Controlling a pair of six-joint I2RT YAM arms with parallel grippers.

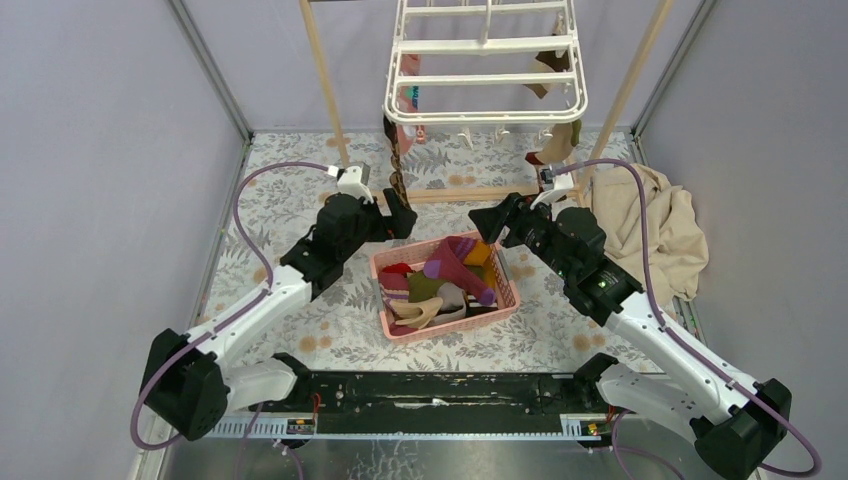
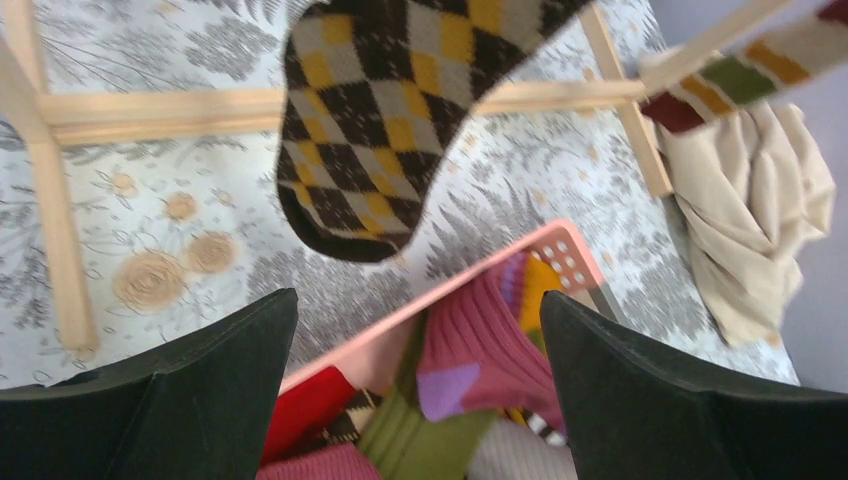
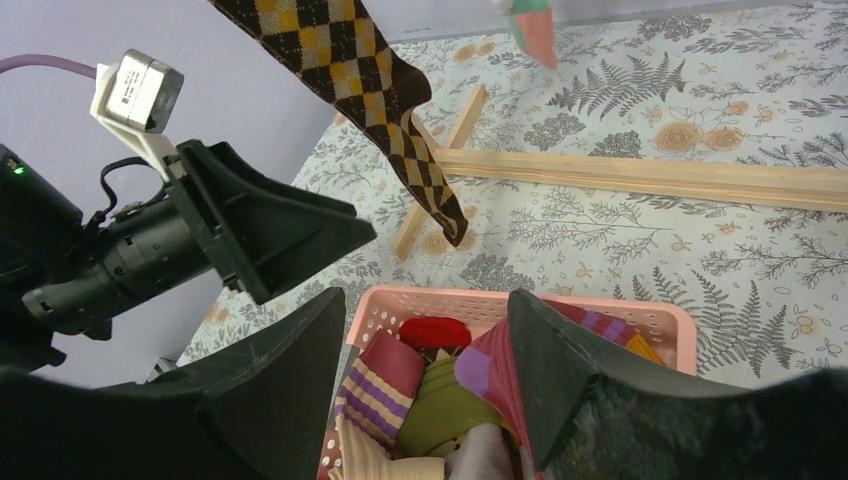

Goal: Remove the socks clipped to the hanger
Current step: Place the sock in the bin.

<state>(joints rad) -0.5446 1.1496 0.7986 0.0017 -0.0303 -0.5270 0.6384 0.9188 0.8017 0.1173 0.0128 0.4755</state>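
"Fern-print tablecloth looks busy; what's nearest you?"

"Pink basket of loose socks sits between my arms. My left gripper and right gripper both gape, holding nothing."

"And beyond?"

"Brown argyle sock dangles from the white hanger, just past my left gripper, inside the wooden frame. Print on the left wrist camera seems too blurred to read."

Knitted argyle sock; white plastic hanger; pale wood frame.

The hanger runs off the top edge (hook unseen); argyle sock cuff cropped
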